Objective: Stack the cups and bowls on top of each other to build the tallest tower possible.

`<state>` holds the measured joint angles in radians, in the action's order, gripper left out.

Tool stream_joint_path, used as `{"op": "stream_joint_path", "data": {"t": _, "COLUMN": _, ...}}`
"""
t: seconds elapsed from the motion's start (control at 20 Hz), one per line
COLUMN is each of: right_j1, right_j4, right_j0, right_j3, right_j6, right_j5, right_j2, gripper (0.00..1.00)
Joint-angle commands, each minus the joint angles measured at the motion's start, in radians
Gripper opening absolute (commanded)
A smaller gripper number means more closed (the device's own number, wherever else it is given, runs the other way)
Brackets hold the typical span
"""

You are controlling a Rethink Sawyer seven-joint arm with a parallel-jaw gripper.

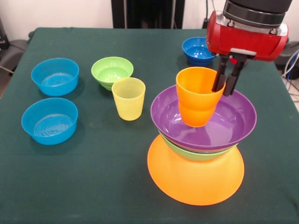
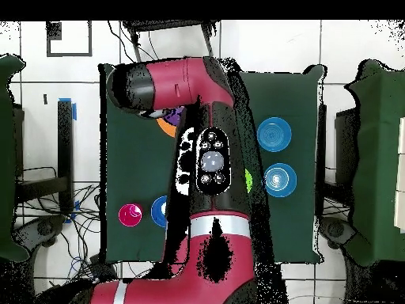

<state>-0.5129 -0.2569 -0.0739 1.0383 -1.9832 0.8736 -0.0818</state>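
**Orange cup pinched at rim, held just above purple bowl on the tower**

Gripper (image 1: 226, 87) fingers straddle the right rim wall of the orange cup (image 1: 198, 95), one inside and one outside, pinching it. The cup hangs upright, mouth up, just above the purple bowl's floor, left of the bowl's centre.

The purple bowl sits in a reddish bowl, in the large green bowl (image 1: 196, 153), which sits on the upturned orange bowl (image 1: 195, 175). That's the tower so far.

Doing it well, my read: centre the cup before letting go, release straight up, no sideways drag. The stack looks easy to nudge.

Room: yellow cup (image 1: 128, 98) is near the tower's left. Small green bowl (image 1: 112, 71) and two light blue bowls (image 1: 55, 76) (image 1: 49, 120) are farther left. Dark blue bowl (image 1: 198, 50) is at the far side, behind the arm. The tower's near rim is close to the near table edge (image 1: 140, 217). In the overhead view a red cup (image 2: 130, 214) shows, well apart from the stack.
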Motion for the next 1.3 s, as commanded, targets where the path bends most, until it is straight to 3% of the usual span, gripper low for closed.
{"op": "stream_joint_path", "data": {"t": 0.05, "right_j1": 0.012, "right_j4": -0.034, "right_j0": -0.032, "right_j3": 0.13, "right_j6": 0.218, "right_j5": -0.014, "right_j2": -0.12, "gripper": 0.0}}
{"op": "stream_joint_path", "data": {"t": 0.7, "right_j1": 0.003, "right_j4": -0.085, "right_j0": -0.052, "right_j3": 0.18, "right_j6": 0.201, "right_j5": -0.104, "right_j2": -0.143, "gripper": 0.0}}
{"op": "stream_joint_path", "data": {"t": 1.3, "right_j1": 0.01, "right_j4": -0.092, "right_j0": -0.042, "right_j3": 0.174, "right_j6": 0.18, "right_j5": -0.11, "right_j2": -0.142, "gripper": 0.0}}
